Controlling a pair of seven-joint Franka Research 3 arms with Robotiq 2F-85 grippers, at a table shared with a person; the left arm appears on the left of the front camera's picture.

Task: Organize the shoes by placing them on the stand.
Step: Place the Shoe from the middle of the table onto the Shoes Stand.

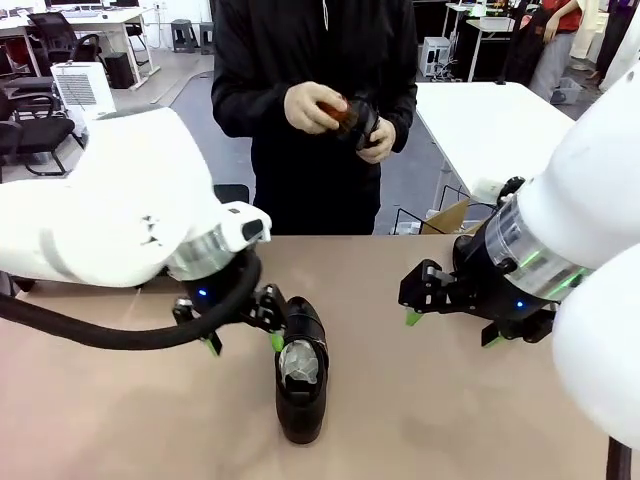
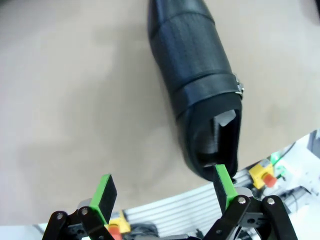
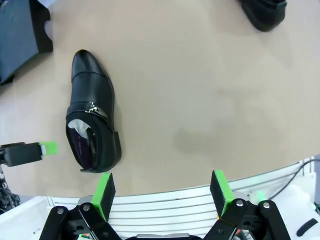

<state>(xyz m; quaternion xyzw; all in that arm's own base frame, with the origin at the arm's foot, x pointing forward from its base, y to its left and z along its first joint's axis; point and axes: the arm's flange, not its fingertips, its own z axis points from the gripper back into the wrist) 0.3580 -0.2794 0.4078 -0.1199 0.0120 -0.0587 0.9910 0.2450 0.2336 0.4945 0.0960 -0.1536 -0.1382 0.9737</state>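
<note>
I see two shoes point(image 1: 300, 372) lying on the worktop point(image 1: 420, 420), the nearer one with its toe toward the far side. It is just right of my left jaws, which stand apart, one green pad point(image 2: 223, 184) beside its heel. My right jaws, apart too, hang further right.

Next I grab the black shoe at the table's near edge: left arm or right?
Left: the open left gripper hangs right beside the glossy black leather shoe, one green pad by the heel opening. The right gripper, also open, hangs well apart from it over bare tan tabletop.
</note>
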